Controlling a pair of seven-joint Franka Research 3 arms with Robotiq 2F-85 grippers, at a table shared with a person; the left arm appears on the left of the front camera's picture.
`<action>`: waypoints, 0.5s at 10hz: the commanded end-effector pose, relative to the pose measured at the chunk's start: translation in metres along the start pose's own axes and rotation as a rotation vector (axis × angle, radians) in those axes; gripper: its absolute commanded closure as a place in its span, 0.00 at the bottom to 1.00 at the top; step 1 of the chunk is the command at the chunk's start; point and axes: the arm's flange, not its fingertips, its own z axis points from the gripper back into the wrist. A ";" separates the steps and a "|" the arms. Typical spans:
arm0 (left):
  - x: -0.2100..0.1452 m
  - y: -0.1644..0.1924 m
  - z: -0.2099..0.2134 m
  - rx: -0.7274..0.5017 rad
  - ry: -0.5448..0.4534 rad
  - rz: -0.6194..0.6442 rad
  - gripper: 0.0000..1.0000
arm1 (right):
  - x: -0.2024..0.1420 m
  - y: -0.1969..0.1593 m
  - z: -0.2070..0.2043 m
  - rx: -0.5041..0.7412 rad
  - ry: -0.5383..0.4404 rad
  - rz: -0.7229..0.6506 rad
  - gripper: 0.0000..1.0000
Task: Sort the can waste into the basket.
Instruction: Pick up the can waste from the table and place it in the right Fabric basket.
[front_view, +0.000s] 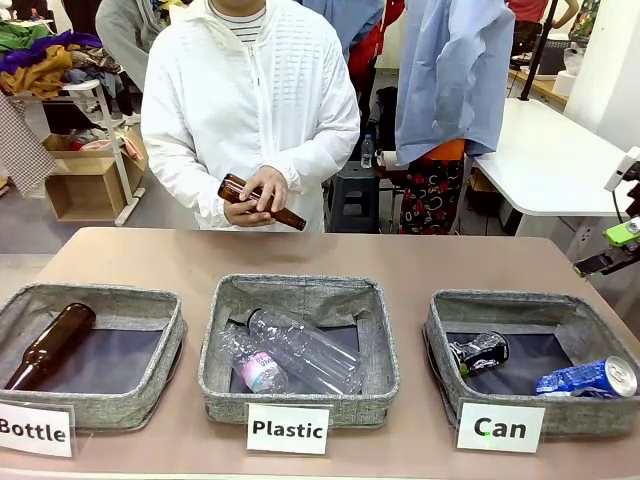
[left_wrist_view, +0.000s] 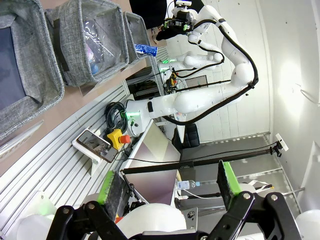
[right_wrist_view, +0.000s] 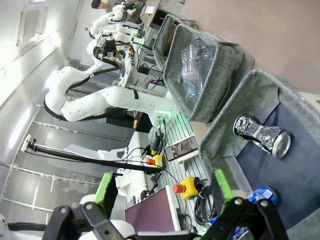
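Cans both sit in right-hand grey felt basket (front_view: 440, 330) carded "Can": crushed black-silver can (front_view: 480, 351) at left side, blue can w/ silver top (front_view: 590, 378) near right corner. Sorting looks done; nxt move: none needed. Right gripper (right_wrist_view: 165, 192) & left gripper (left_wrist_view: 170, 182) empty, fingers apart. Brown tabletop (front_view: 400, 255), cluttered lab behind.

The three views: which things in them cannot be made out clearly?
- Blue can, front view: print too small to read; in the right wrist view, the right gripper hides most of it.
- Held brown bottle, front view: the person's hands cover its middle.
- Bottle in the Bottle basket: its neck end is cut off behind the wall and card.
- Left gripper, left wrist view: open, but the cans are too far off to judge.
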 end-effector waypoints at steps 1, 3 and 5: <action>-0.002 -0.003 0.000 -0.011 -0.001 0.009 0.00 | 0.005 0.003 0.003 0.011 0.007 0.008 0.00; -0.002 -0.003 0.000 -0.011 -0.001 0.009 0.00 | 0.005 0.003 0.003 0.011 0.007 0.008 0.00; -0.002 -0.003 0.000 -0.011 -0.001 0.009 0.00 | 0.005 0.003 0.003 0.011 0.007 0.008 0.00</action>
